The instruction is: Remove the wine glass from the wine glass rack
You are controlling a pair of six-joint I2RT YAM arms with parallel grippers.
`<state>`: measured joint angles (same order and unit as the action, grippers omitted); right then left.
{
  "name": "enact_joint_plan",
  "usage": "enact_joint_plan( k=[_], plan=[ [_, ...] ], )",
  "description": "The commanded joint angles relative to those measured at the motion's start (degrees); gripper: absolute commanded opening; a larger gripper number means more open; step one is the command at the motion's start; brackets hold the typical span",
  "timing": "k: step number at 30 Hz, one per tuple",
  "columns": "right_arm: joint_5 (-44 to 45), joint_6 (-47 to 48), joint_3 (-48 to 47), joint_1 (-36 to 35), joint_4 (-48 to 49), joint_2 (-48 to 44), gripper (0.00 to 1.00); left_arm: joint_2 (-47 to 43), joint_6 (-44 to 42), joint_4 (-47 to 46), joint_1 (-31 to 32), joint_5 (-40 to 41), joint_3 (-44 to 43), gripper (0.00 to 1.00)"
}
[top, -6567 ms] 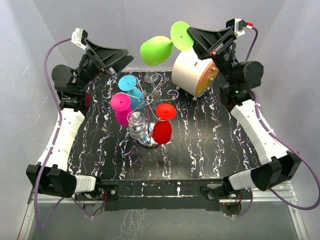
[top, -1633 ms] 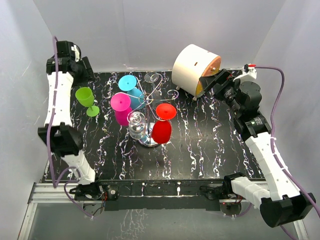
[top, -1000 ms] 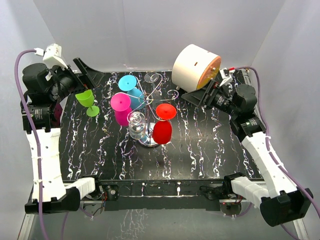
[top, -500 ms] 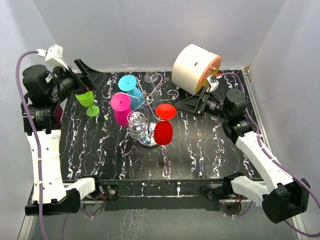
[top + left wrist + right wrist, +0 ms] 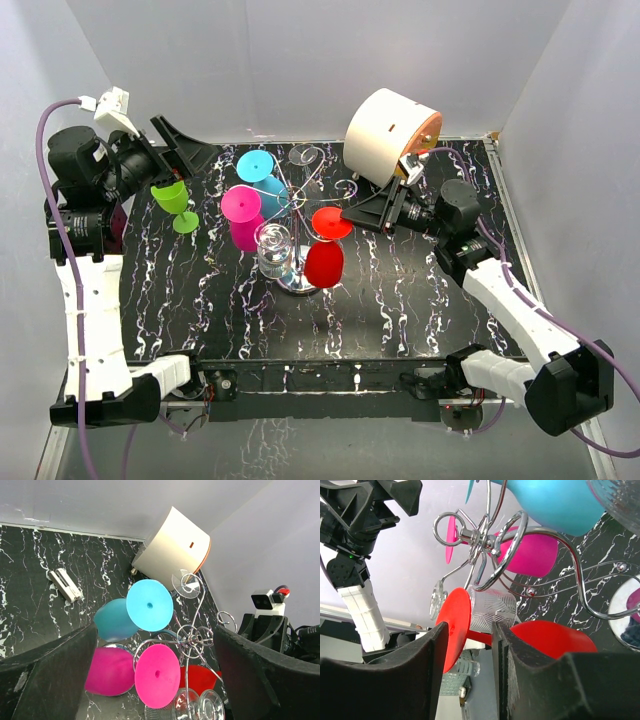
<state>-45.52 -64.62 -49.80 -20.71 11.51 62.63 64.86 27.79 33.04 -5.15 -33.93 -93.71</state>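
The right pincer [image 5: 470, 629] reaches into the wine glass rack [image 5: 192, 639] at the middle of the desk [image 5: 400, 300]. Its jaws are half closed about the foot and stem of a red wine glass [image 5: 322, 262], which hangs bowl-down from a scroll arm on the rack's right side. The left pincer [image 5: 155, 630] hovers wide open and empty at the far left, just beside a green glass [image 5: 172, 195] standing upright on the desk, well apart from the rack. By the look of it that one glass is already off. The red one is not yet lifted clear, and a cyan glass [image 5: 255, 165], a magenta glass [image 5: 240, 205] and a clear glass [image 5: 272, 250] hang on the rack too. Whether the right fingers [image 5: 395, 690] actually press the red glass cannot be told: the wrist view cuts off its bowl behind one finger, and the hook under its foot is lost among the wires
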Motion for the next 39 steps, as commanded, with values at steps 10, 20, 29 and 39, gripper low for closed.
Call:
enact_joint_plan(
  k=[10, 20, 29, 39],
  plan=[
    [-0.5, -4.0, 0.7, -1.8, 7.7, 1.2, 0.26, -0.5, 0.7, -1.1, -0.3, -2.5, 0.2, 0.99],
    [0.1, -4.8, 0.8, -1.9, 6.7, 0.7, 0.11, -0.7, 0.9, -1.1, -0.3, -2.5, 0.6, 0.99],
    [0.3, -5.8, 0.5, -1.9, 4.0, 0.2, 0.03, -1.1, 1.8, -2.2, -0.3, -3.2, 1.2, 0.99],
    [-0.1, -5.7, 0.2, -1.8, 3.2, -0.3, 0.00, -1.3, 2.6, -3.3, -0.3, -4.0, 1.7, 0.99]
  ],
)
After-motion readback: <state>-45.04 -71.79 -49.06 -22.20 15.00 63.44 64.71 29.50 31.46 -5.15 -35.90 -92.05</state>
